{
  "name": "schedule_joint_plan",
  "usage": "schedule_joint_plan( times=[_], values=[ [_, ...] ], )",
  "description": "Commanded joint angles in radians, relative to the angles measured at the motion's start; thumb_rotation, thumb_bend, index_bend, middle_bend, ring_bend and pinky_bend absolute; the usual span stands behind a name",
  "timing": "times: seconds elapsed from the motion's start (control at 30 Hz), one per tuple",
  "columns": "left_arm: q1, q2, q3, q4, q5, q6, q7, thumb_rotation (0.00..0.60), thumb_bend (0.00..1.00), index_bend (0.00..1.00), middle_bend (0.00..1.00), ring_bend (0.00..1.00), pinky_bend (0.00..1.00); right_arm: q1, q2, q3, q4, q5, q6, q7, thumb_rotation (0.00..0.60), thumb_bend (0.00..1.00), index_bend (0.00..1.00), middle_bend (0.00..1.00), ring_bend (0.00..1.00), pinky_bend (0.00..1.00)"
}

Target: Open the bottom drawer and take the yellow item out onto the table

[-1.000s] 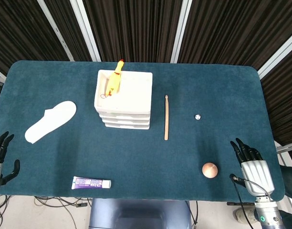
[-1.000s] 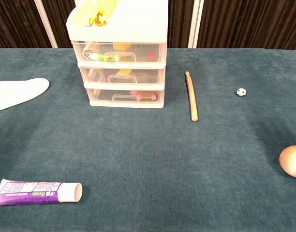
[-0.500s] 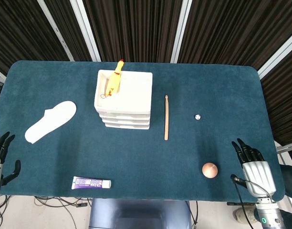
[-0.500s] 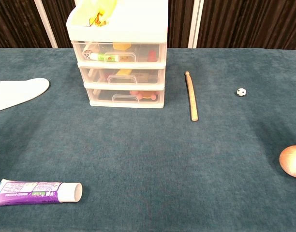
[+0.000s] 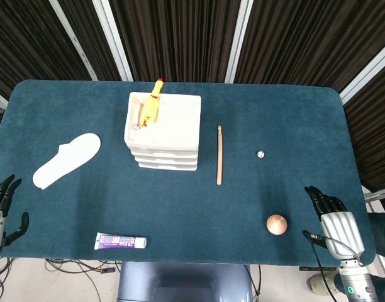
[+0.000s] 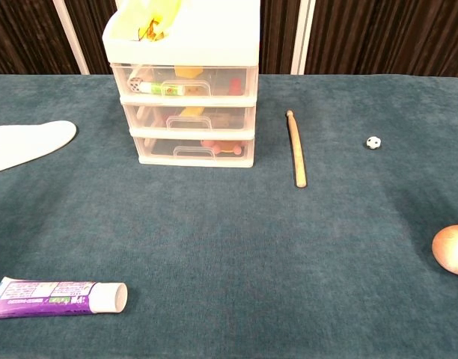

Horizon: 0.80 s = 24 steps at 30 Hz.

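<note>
the table [image 5: 255, 119] has a dark teal cloth all over it, and dark ribbed curtains with white poles hang behind it. the right hand [image 5: 334, 217] is held flat above the table near the front corner, fingers spread, holding nothing. a brown ball [image 5: 276, 224] sits just beside it, toward the other hand. the left hand [image 5: 0, 211] is at the far front edge, fingers apart and holding nothing too. the white drawer box [image 6: 185, 101] stands far ahead of both hands. its bottom drawer [image 6: 191, 149] is closed, and i cannot tell if something yellow is inside. a purple tube [image 6: 55, 297] lies near the left hand.
</note>
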Motion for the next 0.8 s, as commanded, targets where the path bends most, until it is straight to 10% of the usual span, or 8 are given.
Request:
schedule_joint_plan(
  times=[0.03,0.33,0.8],
  values=[
    [0.0,-0.001,-0.001,-0.004,0.0,0.002,0.001,0.6,0.51,0.02,0.0,0.0,0.0,0.033,-0.006,-0.014,0.037,-0.013,-0.054,0.185,0.6,0.18,0.13,0.22,0.32,0.34],
    [-0.001,0.004,0.001,-0.009,-0.005,-0.006,-0.01,0.6,0.51,0.02,0.0,0.0,0.0,0.153,-0.028,0.017,-0.017,0.035,-0.234,0.388,0.6,0.23,0.16,0.37,0.47,0.54],
    [-0.003,0.019,-0.006,-0.006,-0.022,-0.017,-0.057,0.6,0.51,0.02,0.0,0.0,0.0,0.395,-0.253,0.161,-0.072,0.316,-0.514,0.231,0.6,0.32,0.16,0.71,0.77,0.84]
  ],
)
